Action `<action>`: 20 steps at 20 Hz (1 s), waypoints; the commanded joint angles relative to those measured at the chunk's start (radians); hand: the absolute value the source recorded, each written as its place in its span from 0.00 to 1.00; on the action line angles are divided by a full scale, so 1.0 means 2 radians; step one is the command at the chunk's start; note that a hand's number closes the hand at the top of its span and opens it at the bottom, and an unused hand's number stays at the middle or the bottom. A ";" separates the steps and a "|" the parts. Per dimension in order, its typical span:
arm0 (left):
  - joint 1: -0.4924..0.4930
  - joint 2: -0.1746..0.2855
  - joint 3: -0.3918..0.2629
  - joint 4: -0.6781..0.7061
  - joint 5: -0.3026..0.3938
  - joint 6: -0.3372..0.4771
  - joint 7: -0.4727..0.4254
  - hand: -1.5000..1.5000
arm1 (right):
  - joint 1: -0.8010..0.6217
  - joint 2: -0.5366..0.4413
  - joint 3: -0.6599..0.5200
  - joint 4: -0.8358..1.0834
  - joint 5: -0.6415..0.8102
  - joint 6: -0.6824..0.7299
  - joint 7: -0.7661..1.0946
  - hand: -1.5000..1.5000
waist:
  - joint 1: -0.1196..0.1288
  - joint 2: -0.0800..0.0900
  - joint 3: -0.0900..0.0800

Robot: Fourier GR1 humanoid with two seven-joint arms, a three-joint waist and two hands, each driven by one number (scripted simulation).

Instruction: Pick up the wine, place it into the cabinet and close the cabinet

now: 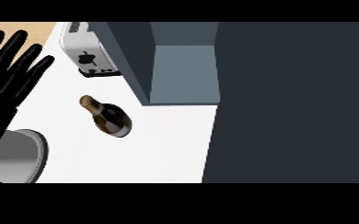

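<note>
A dark wine bottle (108, 116) with a gold-foil neck stands on the white counter (165, 147), left of centre. The cabinet (182, 69) is open at the upper middle, showing its grey-blue inside, with its dark door (284, 104) swung out and filling the right side. My left hand (20, 71) rests open at the left edge, fingers up, well apart from the bottle. My right hand does not show.
A silver toaster (89, 51) stands at the back, left of the cabinet. A round grey object with a dark rim fills the lower left corner. A wooden strip (32, 31) shows at the upper left.
</note>
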 commanded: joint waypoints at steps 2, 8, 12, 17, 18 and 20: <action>0.014 -0.003 0.005 0.015 -0.004 -0.019 -0.015 0.00 | 0.001 -0.009 0.045 -0.096 0.086 -0.031 0.059 0.00 | -0.001 -0.001 -0.001; -0.006 -0.015 -0.009 0.075 -0.038 -0.025 -0.039 0.00 | -0.026 -0.027 0.018 -0.094 0.062 -0.041 0.077 0.00 | -0.002 0.001 0.000; 0.043 -0.045 -0.030 0.092 -0.070 -0.057 -0.099 0.00 | -0.013 -0.032 0.038 -0.102 0.071 -0.054 0.069 0.00 | -0.003 0.000 0.000; 0.031 -0.028 0.002 0.159 -0.074 -0.088 -0.140 0.00 | -0.056 -0.044 0.027 -0.104 0.078 -0.072 0.110 0.00 | -0.003 0.000 -0.001; 0.039 -0.040 -0.013 0.164 -0.091 -0.085 -0.147 0.00 | -0.019 -0.050 0.031 -0.094 0.060 -0.060 0.061 0.00 | -0.003 0.000 0.000; 0.034 -0.037 -0.007 0.187 -0.090 -0.093 -0.157 0.00 | -0.042 -0.050 0.038 -0.090 0.076 -0.069 0.079 0.00 | -0.002 0.000 0.000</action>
